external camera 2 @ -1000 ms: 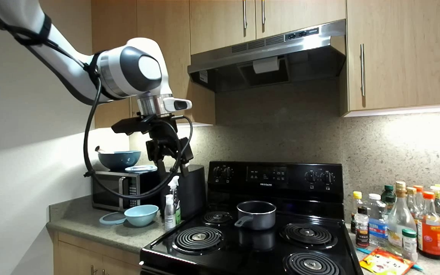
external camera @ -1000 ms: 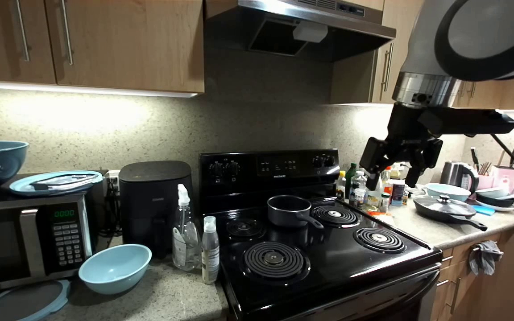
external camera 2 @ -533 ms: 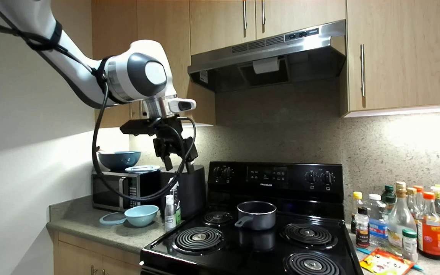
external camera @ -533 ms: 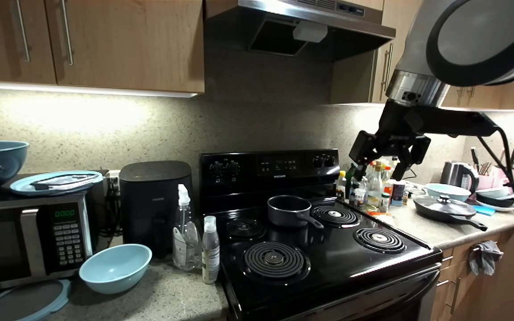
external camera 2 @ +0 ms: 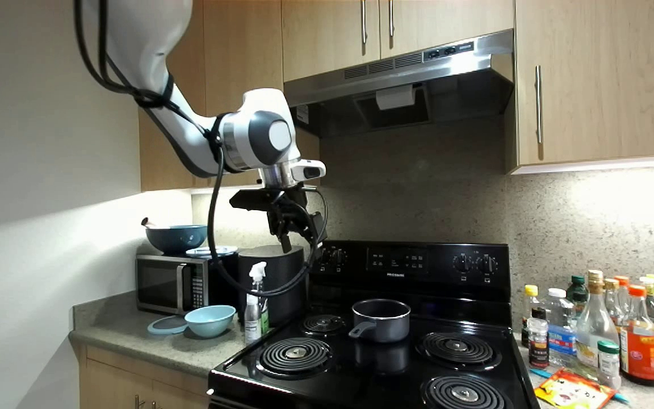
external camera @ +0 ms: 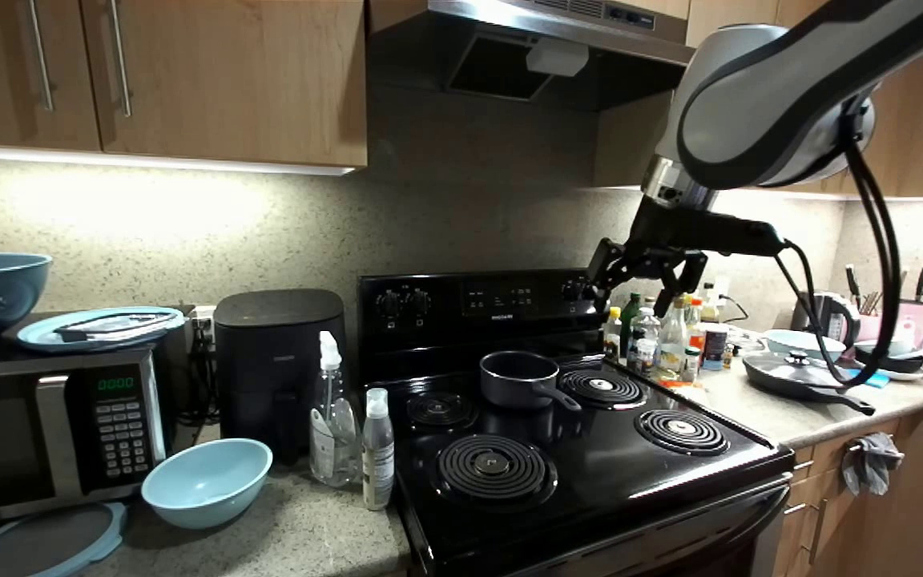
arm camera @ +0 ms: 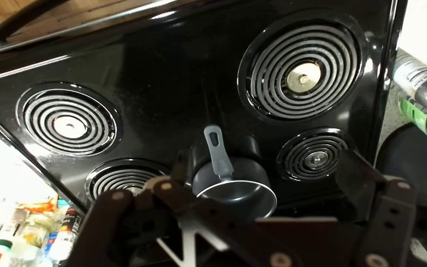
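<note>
My black gripper [external camera: 631, 306] is open and empty, in the air above the stove in both exterior views [external camera 2: 302, 247]. In the wrist view the gripper [arm camera: 263, 165] enters from the bottom with its fingers [arm camera: 360, 181] wide apart. A dark grey saucepan [arm camera: 248, 168] stands upright on the black stove [arm camera: 161, 85] and shows between the fingers, well below them. Its grey handle [arm camera: 219, 157] points away from the gripper there. The near part of the pan is hidden by the gripper. The saucepan also shows in both exterior views [external camera: 513, 383] [external camera 2: 382, 325], near the back burners.
Several bottles [external camera 2: 594, 324] stand right of the stove. A spray bottle [external camera: 333, 433], a light blue bowl [external camera: 207, 485], a black air fryer [external camera: 279, 369] and a microwave [external camera: 53, 433] stand left. A range hood [external camera 2: 401, 79] hangs above. A lidded pan [external camera: 798, 377] lies on the counter.
The arm has moved left in an exterior view and right in the opposite view, bringing the gripper nearer the saucepan. The gripper stays open. The saucepan has not moved.
</note>
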Action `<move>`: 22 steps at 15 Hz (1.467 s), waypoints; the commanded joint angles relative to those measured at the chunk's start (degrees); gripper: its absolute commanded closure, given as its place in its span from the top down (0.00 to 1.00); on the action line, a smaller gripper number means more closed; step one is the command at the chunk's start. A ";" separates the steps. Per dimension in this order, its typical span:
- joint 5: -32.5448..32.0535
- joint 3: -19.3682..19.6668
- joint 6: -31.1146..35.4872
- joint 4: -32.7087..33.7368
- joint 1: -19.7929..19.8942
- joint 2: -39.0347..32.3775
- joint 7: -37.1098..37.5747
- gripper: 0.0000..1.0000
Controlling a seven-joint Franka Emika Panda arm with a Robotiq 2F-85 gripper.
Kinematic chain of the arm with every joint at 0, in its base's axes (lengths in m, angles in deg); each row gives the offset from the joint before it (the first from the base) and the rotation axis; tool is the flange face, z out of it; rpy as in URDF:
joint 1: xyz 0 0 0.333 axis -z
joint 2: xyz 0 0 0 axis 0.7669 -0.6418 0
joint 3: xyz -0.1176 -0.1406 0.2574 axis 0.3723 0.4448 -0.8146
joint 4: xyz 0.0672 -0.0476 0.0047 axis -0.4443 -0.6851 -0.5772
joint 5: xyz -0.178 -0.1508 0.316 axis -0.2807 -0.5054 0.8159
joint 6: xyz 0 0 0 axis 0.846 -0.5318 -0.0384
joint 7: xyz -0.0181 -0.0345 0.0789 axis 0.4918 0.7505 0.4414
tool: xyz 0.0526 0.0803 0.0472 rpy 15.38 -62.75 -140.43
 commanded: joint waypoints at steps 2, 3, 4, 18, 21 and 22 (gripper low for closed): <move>-7.32 1.21 -6.92 12.60 -2.23 -10.63 2.30 1.00; -8.44 1.59 -9.72 15.38 -3.09 -12.45 2.22 1.00; -10.12 2.11 -13.40 18.02 -4.09 -13.81 3.96 1.00; -4.56 6.31 -18.68 36.15 -5.79 -29.70 -0.39 1.00; -1.69 7.57 -25.81 46.92 -5.18 -38.27 -0.20 1.00; -1.20 8.21 -29.81 50.37 -5.12 -40.95 0.41 1.00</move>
